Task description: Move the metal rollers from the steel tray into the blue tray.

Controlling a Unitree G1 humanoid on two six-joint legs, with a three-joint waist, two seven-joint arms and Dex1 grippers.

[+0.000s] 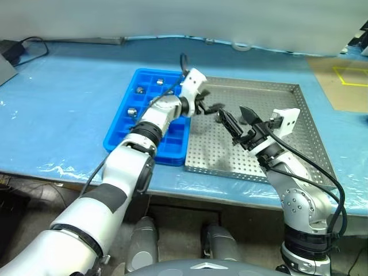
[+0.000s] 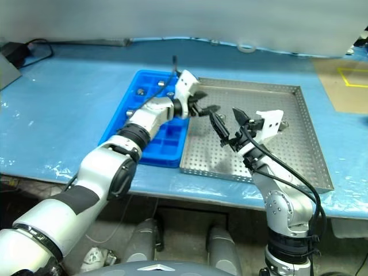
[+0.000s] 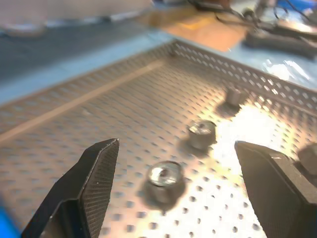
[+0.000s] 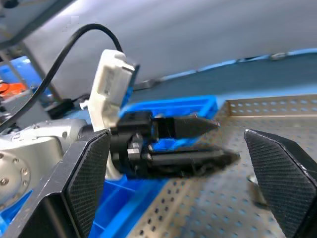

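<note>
My table (image 1: pixel 69 115) is spread with a blue sheet, and it takes up most of the frame. Clear film (image 1: pixel 52 169) hangs wrinkled along its near edge at lower left. At upper left a black cable (image 1: pixel 31 43) loops beside a dark grey box (image 1: pixel 7 68) at the frame's edge. A pale grey wall (image 1: pixel 172 17) runs across the top. At upper right lies a brown board (image 1: pixel 339 86) marked with yellow tape (image 1: pixel 351 75). Something white and curved sits at the table's far edge, top centre; I cannot tell what it is. Below the table, at lower left, the floor is dark and cluttered. Light is even, with soft shadows.
</note>
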